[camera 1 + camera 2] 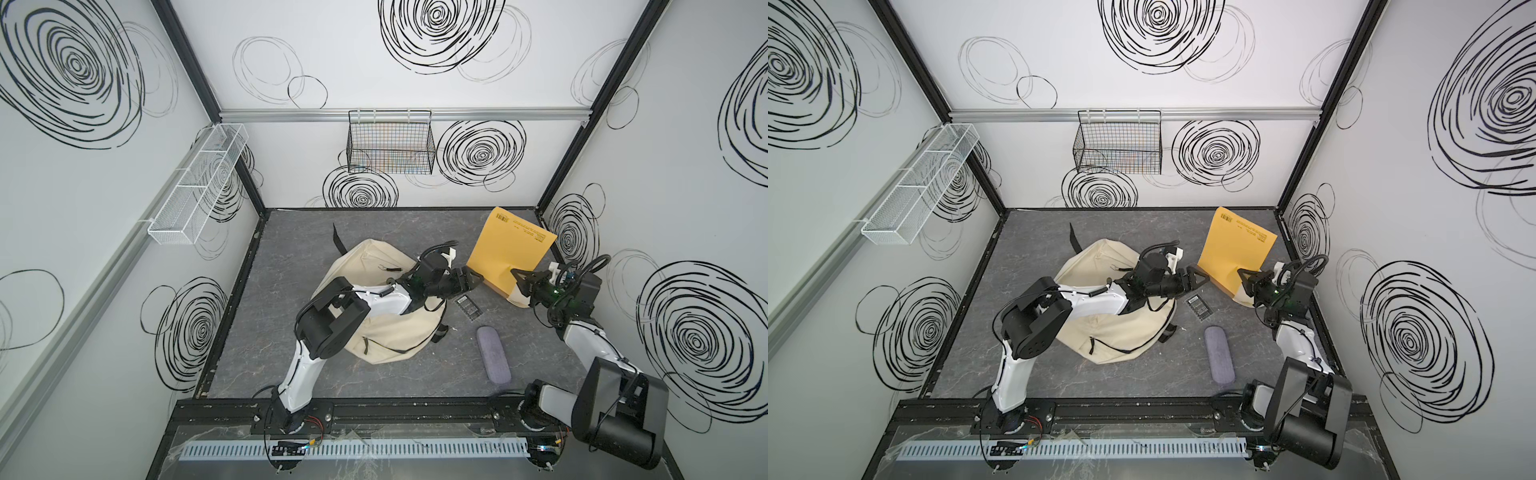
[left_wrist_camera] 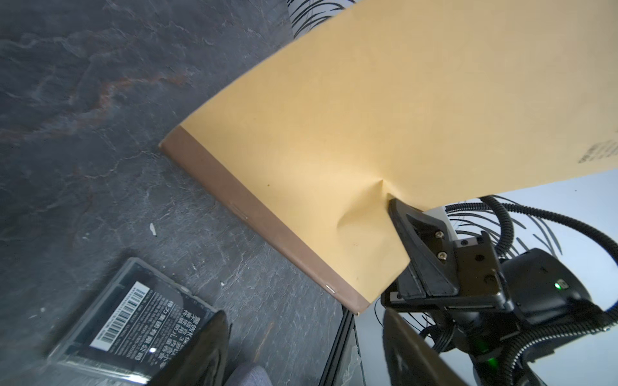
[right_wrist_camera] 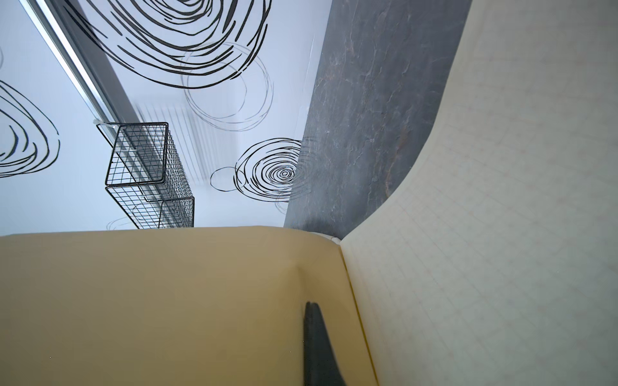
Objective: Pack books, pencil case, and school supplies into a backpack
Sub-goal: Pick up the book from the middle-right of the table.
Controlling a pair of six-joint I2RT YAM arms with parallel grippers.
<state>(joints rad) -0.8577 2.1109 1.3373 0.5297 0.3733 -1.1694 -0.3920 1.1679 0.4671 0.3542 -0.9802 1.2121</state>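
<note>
The robot looks to be working on the book step: getting the yellow book (image 1: pixel 511 241) off the table (image 1: pixel 291 249) so it can go into the backpack (image 1: pixel 395 332). Closest to the robot's base, the purple pencil case (image 1: pixel 493 354) is lying flat, well apart from both sets of fingers and waiting its turn. A little farther on, the small dark packet (image 1: pixel 468 306) is lying just under the left gripper (image 1: pixel 478 282). The left gripper is hanging above it with its fingers (image 2: pixel 207 351) spread wide and holding nothing. Its open mouth is pointing at the brown spine edge of the yellow book, near it but not touching. Across from it, the right gripper (image 1: pixel 517 274) is pinching tight on the cover of the yellow book. The right finger (image 2: pixel 414 234) is pressing a small dent into the cover. Only the cover is being lifted, so the book is falling open and its squared pages (image 3: pixel 501 200) are sagging down on the far side of that finger. The backpack is lying behind the left gripper, under the left arm. I cannot tell if its mouth is open. Next, the left fingers probably need to close on the spine edge so cover and pages come up together. If not, the thin cover may bend or tear. No other books are showing.
</note>
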